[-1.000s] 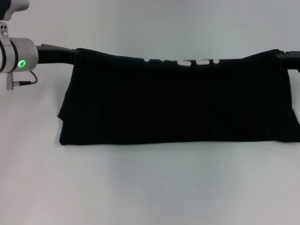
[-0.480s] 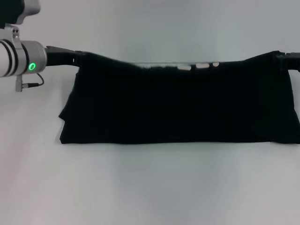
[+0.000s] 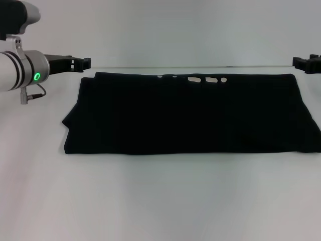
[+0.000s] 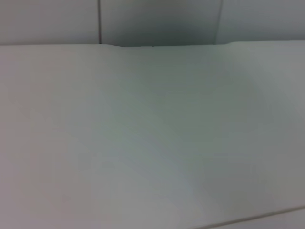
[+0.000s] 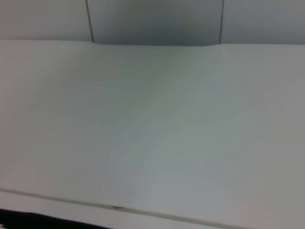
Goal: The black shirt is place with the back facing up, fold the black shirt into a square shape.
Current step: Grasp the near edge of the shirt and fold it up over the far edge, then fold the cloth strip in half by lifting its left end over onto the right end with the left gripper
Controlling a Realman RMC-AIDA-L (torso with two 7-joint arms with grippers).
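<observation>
The black shirt (image 3: 190, 114) is laid flat on the white table (image 3: 160, 201) as a wide folded band, stretched from left to right across the middle of the head view. Its near edge runs almost straight, while its far edge is a fold line along which small bits of the white lettering (image 3: 205, 79) are exposed. At the left end, layers of cloth are seen slightly offset from one another, so that a small point of fabric juts out toward the left. The right end of the shirt is carried to the right border of the view.

The left gripper (image 3: 80, 64) is held just beyond the far left corner of the shirt, apart from the cloth, with nothing between its fingers; whether the fingers are spread or pressed together cannot be told. The silver wrist section with a lit green ring (image 3: 37, 77) is seen at the left edge. The right gripper (image 3: 301, 63) is placed just past the far right corner of the shirt, also clear of the fabric, and the state of its fingers cannot be told either.

In both wrist views only the pale tabletop and a wall behind it are shown; a thin dark strip is caught at one edge of the right wrist view.
</observation>
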